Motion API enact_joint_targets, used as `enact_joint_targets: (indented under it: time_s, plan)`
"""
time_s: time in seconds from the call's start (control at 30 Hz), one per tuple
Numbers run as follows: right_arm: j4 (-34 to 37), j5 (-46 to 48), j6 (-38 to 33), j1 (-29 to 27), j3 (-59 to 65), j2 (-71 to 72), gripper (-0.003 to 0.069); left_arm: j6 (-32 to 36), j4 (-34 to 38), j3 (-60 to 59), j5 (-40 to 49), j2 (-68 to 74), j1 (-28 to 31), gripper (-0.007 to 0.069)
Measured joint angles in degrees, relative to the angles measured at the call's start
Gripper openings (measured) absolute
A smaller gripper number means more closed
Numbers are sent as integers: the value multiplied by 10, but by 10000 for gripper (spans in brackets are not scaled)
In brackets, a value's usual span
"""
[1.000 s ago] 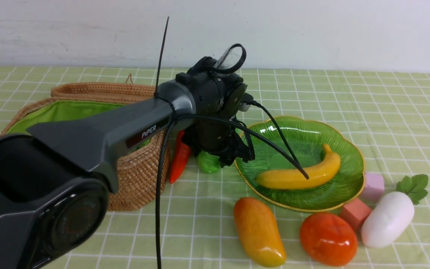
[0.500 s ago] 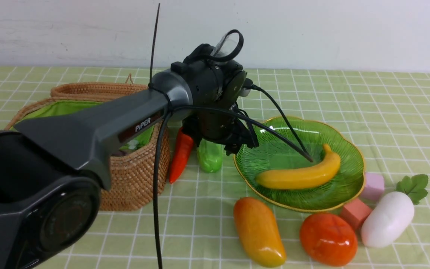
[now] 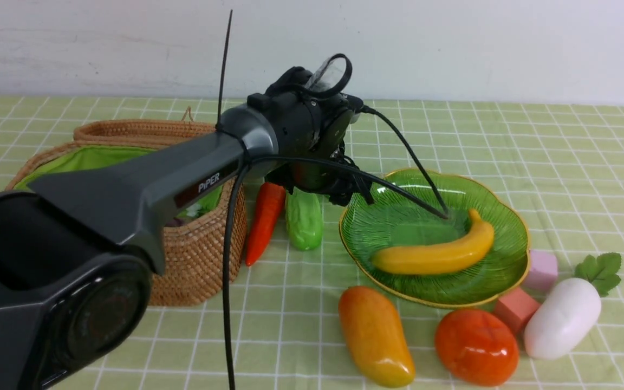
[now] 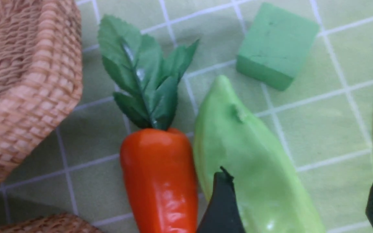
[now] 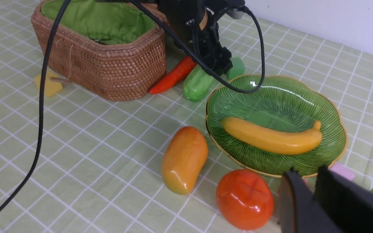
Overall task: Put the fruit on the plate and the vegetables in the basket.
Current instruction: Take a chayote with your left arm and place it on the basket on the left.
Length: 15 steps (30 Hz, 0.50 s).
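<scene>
**A:** Wicker is filling the left of the front view: the basket (image 3: pixel 198 254) is standing open, its green lining showing. What is lying beside it?

**B:** The carrot (image 3: pixel 262 222) and the pod (image 3: pixel 304 222) are lying side by side on the cloth (image 3: pixel 561 151), between the basket and the plate (image 3: pixel 507 216). The left arm (image 3: pixel 182 179) is reaching over them, and its wrist is hiding the fingers from here.

**A:** And the fruit?

**B:** The banana (image 3: pixel 436 254) is resting in the plate. The mango (image 3: pixel 374 336) and the persimmon (image 3: pixel 475 346) are sitting on the cloth just in front of it. The radish (image 3: pixel 561 319) is lying to their right.

**A:** What is the left wrist camera giving?

**B:** The left gripper (image 4: pixel 299 200) is hanging over the pod with its jaws spread wide, gripping nothing. One jaw is overlapping the pod and the other is showing by the plate's rim. A green cube (image 4: pixel 275 45) is lying just past the pod's tip.

**A:** The right wrist?

**B:** The right gripper (image 5: pixel 307 176) is hanging on the near side of the plate, by the persimmon. Its jaws are drawn narrow. They seem to be almost touching, with nothing between them.
</scene>
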<state>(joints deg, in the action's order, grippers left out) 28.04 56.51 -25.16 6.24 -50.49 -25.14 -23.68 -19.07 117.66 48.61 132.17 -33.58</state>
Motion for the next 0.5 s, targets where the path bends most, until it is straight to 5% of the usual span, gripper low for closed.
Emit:
enact_joint_targets:
  time_s: [0.5]
  plan:
    - [0,3,0,0,0,0,105,-5,1,0,19,29,4,543]
